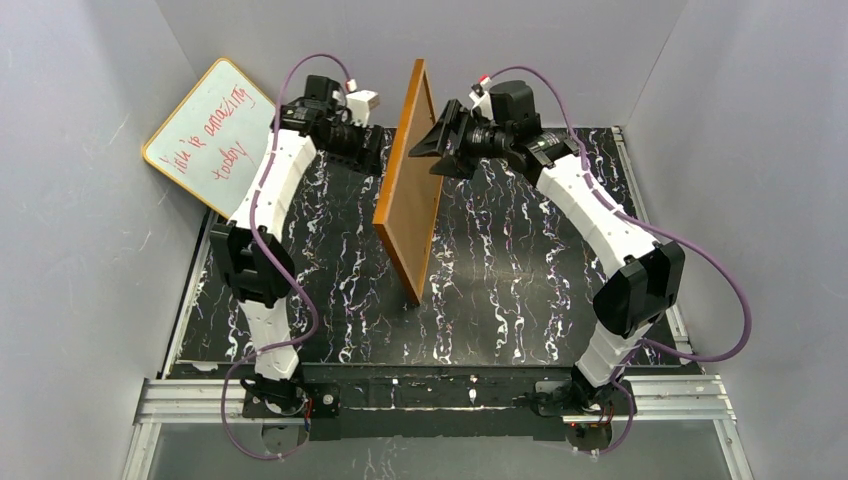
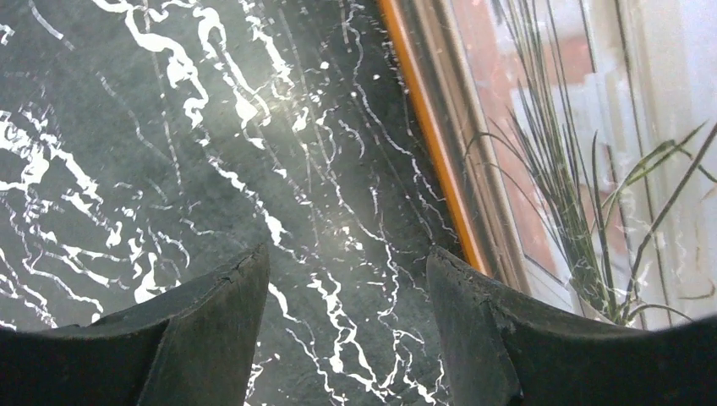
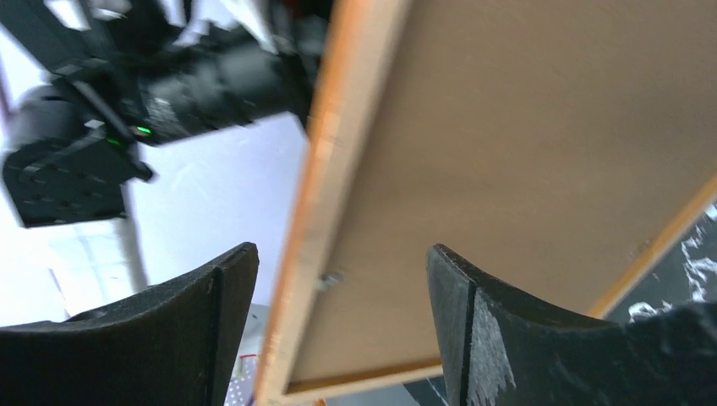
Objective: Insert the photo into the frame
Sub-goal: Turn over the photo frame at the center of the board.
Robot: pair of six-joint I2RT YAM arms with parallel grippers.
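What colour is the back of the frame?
Plain brown; the frame shows best in the right wrist view.

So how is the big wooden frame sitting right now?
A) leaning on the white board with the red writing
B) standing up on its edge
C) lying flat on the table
B: the top view shows the frame standing up on one edge on the table, not flat and well apart from the whiteboard.
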